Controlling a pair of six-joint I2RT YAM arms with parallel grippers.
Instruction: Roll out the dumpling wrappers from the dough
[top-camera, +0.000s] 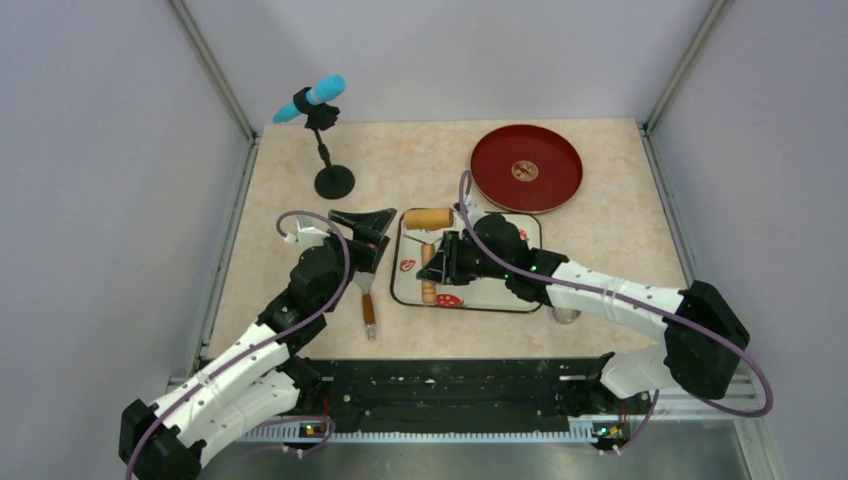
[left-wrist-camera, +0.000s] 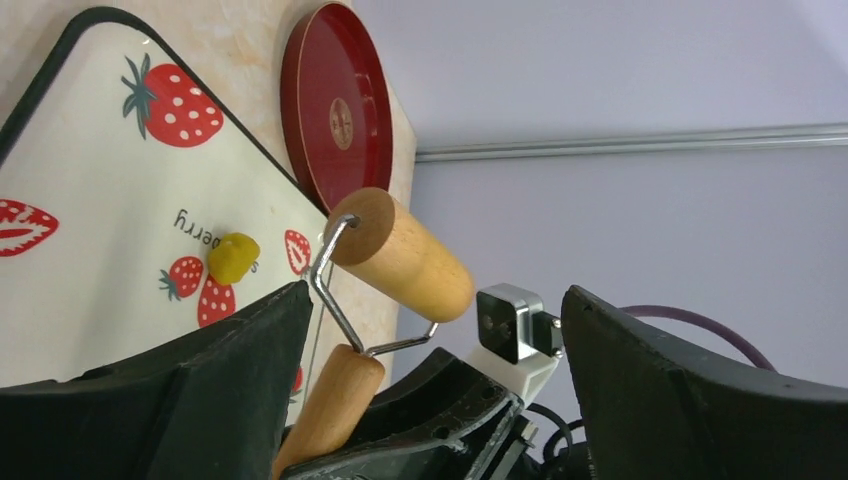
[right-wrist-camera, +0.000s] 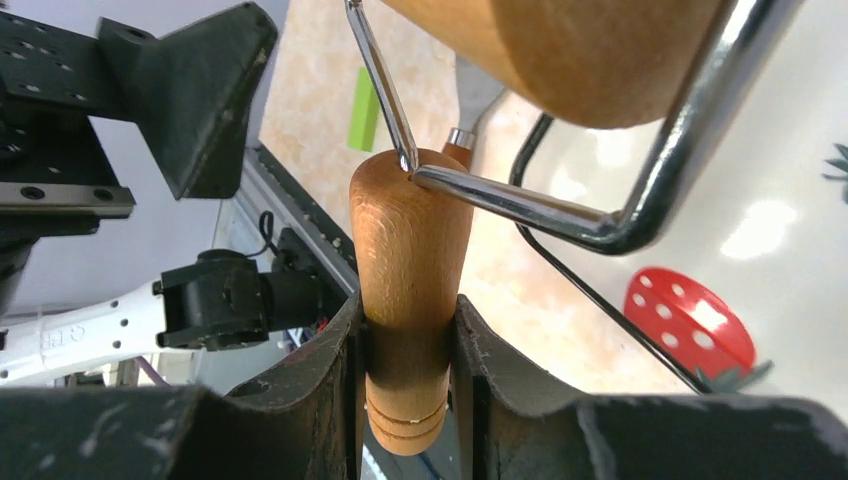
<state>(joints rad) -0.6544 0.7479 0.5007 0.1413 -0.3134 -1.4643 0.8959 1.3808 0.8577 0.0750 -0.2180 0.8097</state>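
Pinched narrow in the right gripper (right-wrist-camera: 408, 330), one finger pressed to each side of the handle (right-wrist-camera: 408, 250) of the wooden roller (left-wrist-camera: 400, 255). Spread wide at the left gripper (top-camera: 365, 232), nothing between its fingers, just beside the roller's wire frame and gripping none of it. Hard to tell whether the barrel rests on the tray (left-wrist-camera: 100, 230) or hangs just above its far edge. Out past the barrel, apart from it, on the white tray among the red strawberry prints: the dough (left-wrist-camera: 233, 258), one small rounded yellow lump, not flattened at all. Hidden from the overhead camera, probably under the right arm. No dumpling wrappers anywhere in view, none on the tray and none on the red plate (top-camera: 500, 160) beyond it. Judged from this: roller in hand, rolling itself not begun, so pressing the lump thin and shaping every wrapper left to do. As for writing: "berry" in dark letters on the tray, upside down in the left wrist view, the front of the word covered by the lump. On the plate, a gold emblem at the centre, too small to read. No brand legible on the roller or the arms.
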